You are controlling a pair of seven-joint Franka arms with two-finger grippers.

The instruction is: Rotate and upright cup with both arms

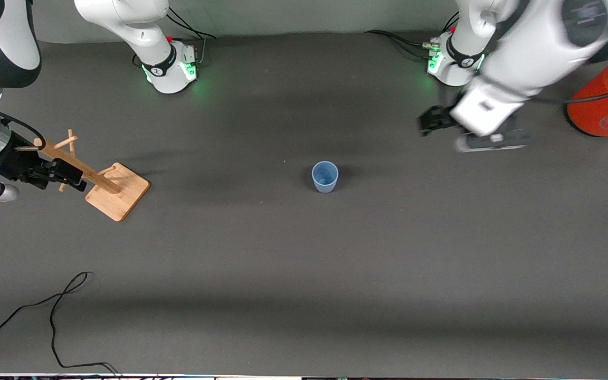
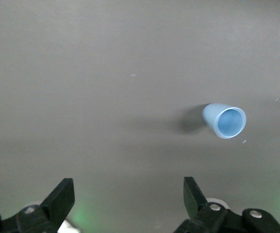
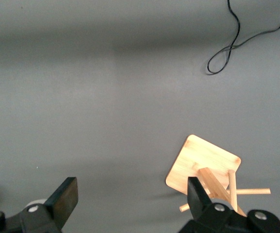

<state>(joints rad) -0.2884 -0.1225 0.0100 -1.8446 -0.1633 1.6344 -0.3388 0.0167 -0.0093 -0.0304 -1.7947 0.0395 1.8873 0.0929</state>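
Observation:
The light-blue cup (image 1: pixel 325 177) stands upright, mouth up, in the middle of the dark table. It also shows in the left wrist view (image 2: pixel 224 120), apart from that gripper's fingers. My left gripper (image 1: pixel 428 122) is open and empty above the table, toward the left arm's end from the cup; its fingertips (image 2: pixel 63 196) stand wide apart. My right gripper (image 1: pixel 72 177) is open and empty, over the wooden rack at the right arm's end. In the right wrist view, one of its fingers (image 3: pixel 197 194) overlaps the rack.
A wooden peg rack (image 1: pixel 116 192) on a square base stands at the right arm's end and shows in the right wrist view (image 3: pixel 205 165). An orange-red can (image 1: pixel 607 103) with a grey lid stands by the left arm's base. A black cable (image 1: pixel 56 316) lies near the front edge.

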